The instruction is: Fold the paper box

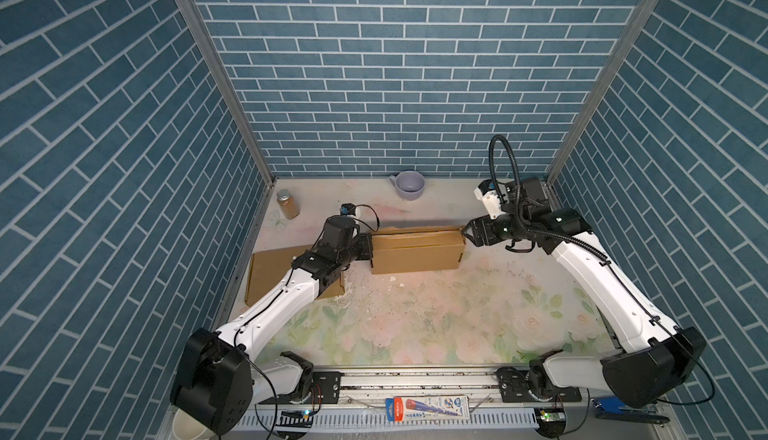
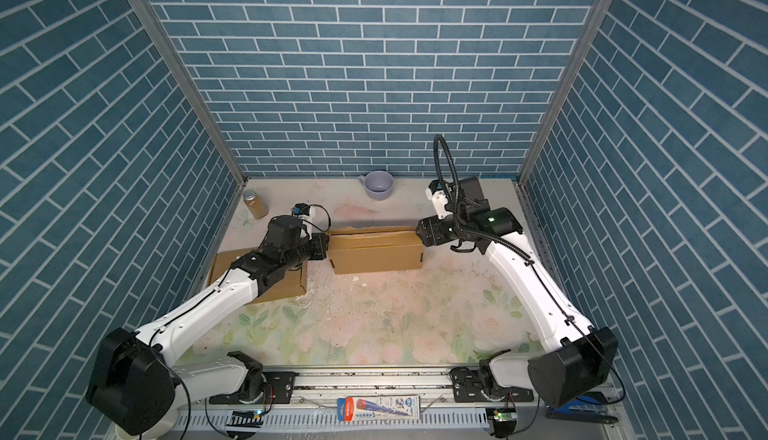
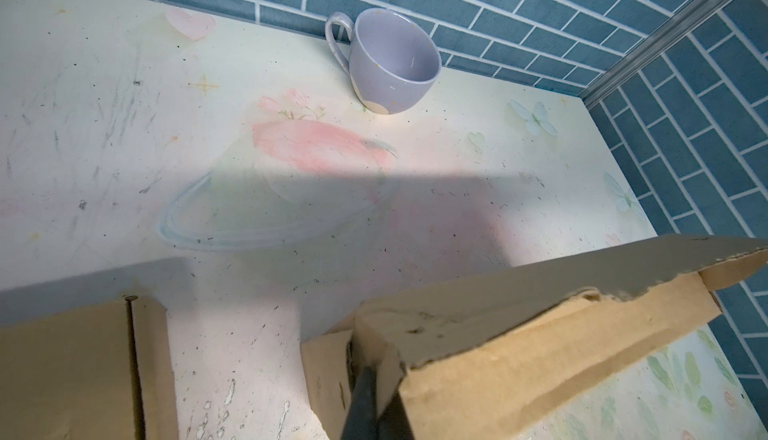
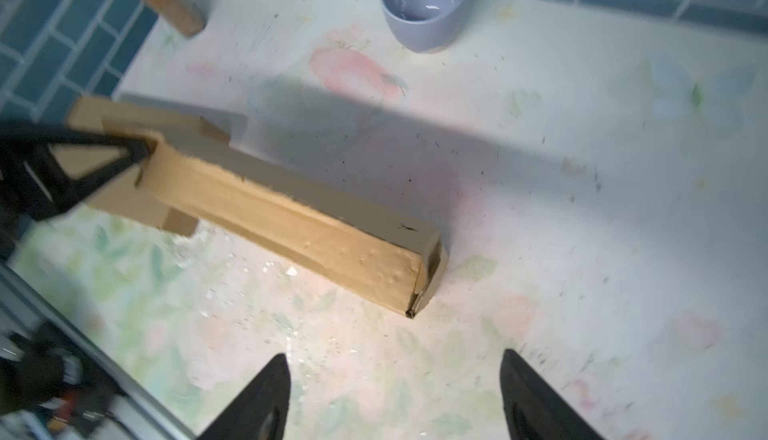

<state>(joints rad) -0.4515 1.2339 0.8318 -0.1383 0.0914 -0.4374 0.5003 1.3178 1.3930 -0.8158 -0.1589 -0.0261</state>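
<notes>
**Now we find the paper box (image 1: 415, 251) lying between the two grippers**

We see the paper box as a long, low brown carton resting flat on the flowered table (image 1: 415, 325). Its length runs from side to side in both top views. Its far upper edge looks ragged, and a seam runs along its top face.

At the box's left end we find the left gripper (image 1: 369, 246), its tips pressed tight together. In the left wrist view one dark finger (image 3: 361, 396) sits against the corner of the box, between the box's body and a small end flap. We cannot tell whether any cardboard is pinched there. The right wrist view shows this gripper's triangular tip touching that same end.

At the box's right end we find the right gripper (image 1: 466, 236), near the far corner. Its fingers (image 4: 270, 388) stand wide apart in the right wrist view, with bare table between them and the box's end apart from both tips.

Left of the box, a flat cardboard sheet (image 1: 274, 271) lies on the table, partly under the left arm. Behind the box, against the back wall, a lilac mug (image 1: 409, 185) stands upright. Behind and to the left of the box stands a small jar (image 1: 287, 205) of brown stuff with a silver cap.
</notes>
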